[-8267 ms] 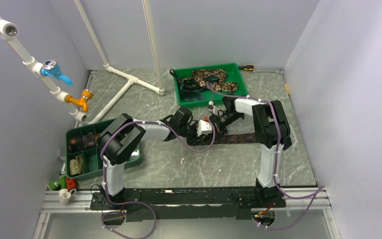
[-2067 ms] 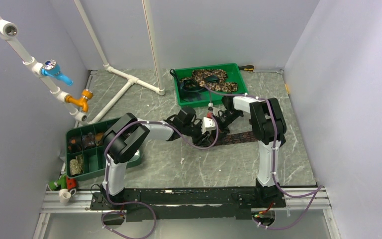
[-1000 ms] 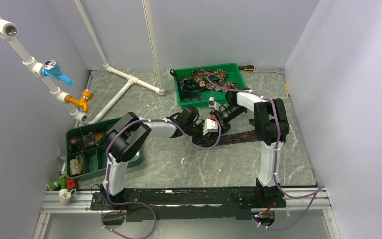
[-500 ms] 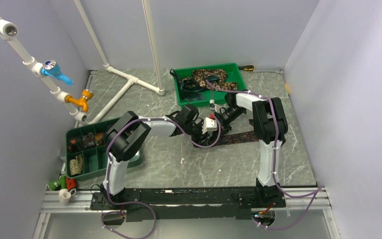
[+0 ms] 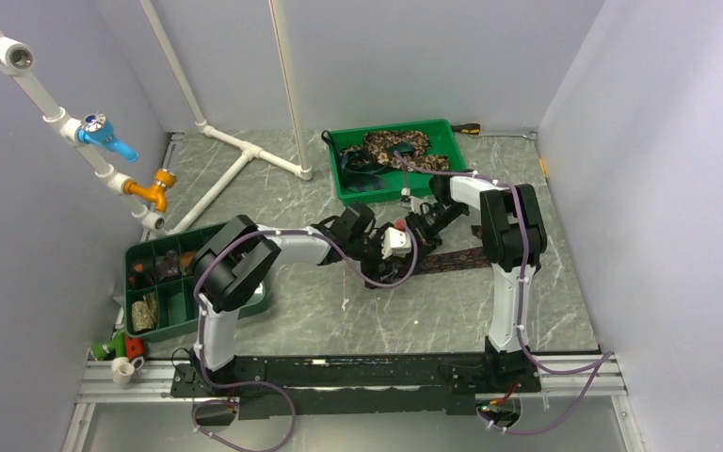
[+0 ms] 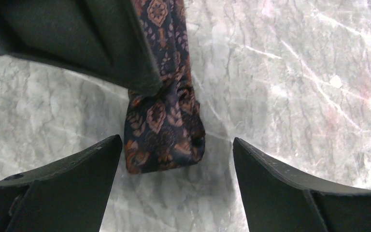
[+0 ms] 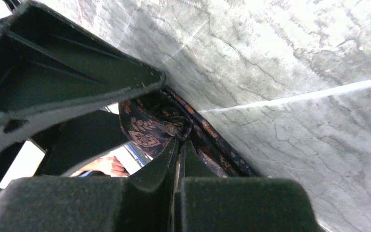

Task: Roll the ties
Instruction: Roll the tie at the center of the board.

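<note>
Looking down from the top camera, the tie lies flat across the table. Its left end is bunched where the left gripper and right gripper meet, and more ties wait in the green bin at the back.

From the left wrist, the jaws stand wide apart either side of a small loose roll, touching neither flank. If they close off-centre, the roll could squash or spring open.

From the right wrist, the jaws are pinched together on the tie just beside the roll (only a thin fold seems caught). A tug could therefore slip it free. The two grippers also sit near enough to knock each other.
</note>
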You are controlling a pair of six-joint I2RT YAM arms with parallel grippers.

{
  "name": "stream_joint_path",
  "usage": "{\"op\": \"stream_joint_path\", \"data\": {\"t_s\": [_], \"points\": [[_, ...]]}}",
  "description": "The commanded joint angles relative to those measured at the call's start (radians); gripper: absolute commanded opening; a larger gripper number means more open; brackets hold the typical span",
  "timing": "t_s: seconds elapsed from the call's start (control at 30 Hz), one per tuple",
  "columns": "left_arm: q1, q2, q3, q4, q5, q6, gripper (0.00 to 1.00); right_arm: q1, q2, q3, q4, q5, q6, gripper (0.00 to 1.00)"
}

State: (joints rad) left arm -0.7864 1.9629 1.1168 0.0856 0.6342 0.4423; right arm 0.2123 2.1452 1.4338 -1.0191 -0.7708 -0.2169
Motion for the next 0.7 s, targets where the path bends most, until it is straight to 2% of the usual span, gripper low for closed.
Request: {"op": "stream_joint_path", "data": {"t_s": [0.0,0.17,0.37,0.4,0.5,0.53,0.67], "points": [[-0.03,0.042,0.033,0.068,-0.057,-0.061,0.89,0.0,-0.03,-0.007,0.046,0.028,-0.004,0.0],[-0.032,0.102,0.082,0.053,-0.119,-0.083,0.76,-0.001,-0.042,-0.004,0.039,0.018,-0.012,0.0],[-0.032,0.108,0.06,0.014,-0.131,-0.033,0.39,-0.002,-0.051,0.015,0.0,-0.044,-0.032,0.0],[-0.032,0.106,0.052,0.008,-0.128,-0.028,0.35,-0.004,-0.049,0.021,-0.018,-0.058,-0.034,0.03],[-0.032,0.094,0.026,0.011,-0.126,-0.029,0.26,-0.015,-0.048,0.022,-0.045,-0.106,-0.031,0.29],[-0.032,0.091,0.021,0.013,-0.126,-0.03,0.25,-0.02,-0.046,0.016,-0.053,-0.118,-0.028,0.34],[-0.033,0.092,0.017,0.009,-0.122,-0.032,0.25,-0.037,-0.038,-0.008,-0.072,-0.183,-0.02,0.46]]}}
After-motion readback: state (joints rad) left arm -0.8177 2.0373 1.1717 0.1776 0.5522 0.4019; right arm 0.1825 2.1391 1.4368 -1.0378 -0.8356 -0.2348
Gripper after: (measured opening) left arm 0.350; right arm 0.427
